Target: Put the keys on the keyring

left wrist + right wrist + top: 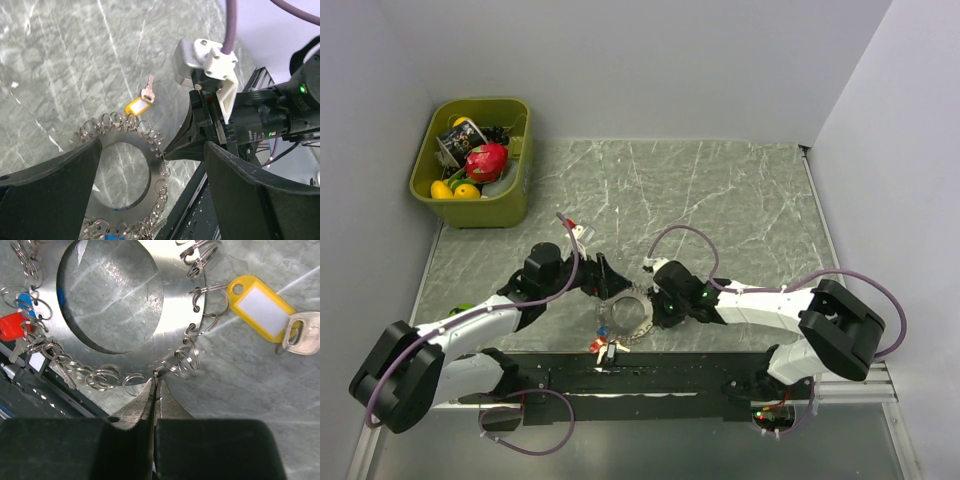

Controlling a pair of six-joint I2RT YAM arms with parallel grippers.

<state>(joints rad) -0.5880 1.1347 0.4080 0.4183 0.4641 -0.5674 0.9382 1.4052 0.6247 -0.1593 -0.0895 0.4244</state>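
The keyring [625,318], a flat silvery metal ring-shaped plate hung all round with small wire split rings, is seen lying flat on the grey marble-patterned desk [740,200], close to the middle of its near edge. The right gripper [155,382] is clamped on one split ring at the plate's rim, its fingers pressed together. The left gripper [154,147] is seen spread wide above the plate, with nothing grasped. A small pale metal key on a yellow plastic tag [260,307] is found on the desk just beside the plate's rim. A red-headed key [11,327] is seen at the rim on the side towards the near edge; whether it is threaded on cannot be told. An olive-green plastic bin [485,213] of toy fruit is placed at the far left corner.
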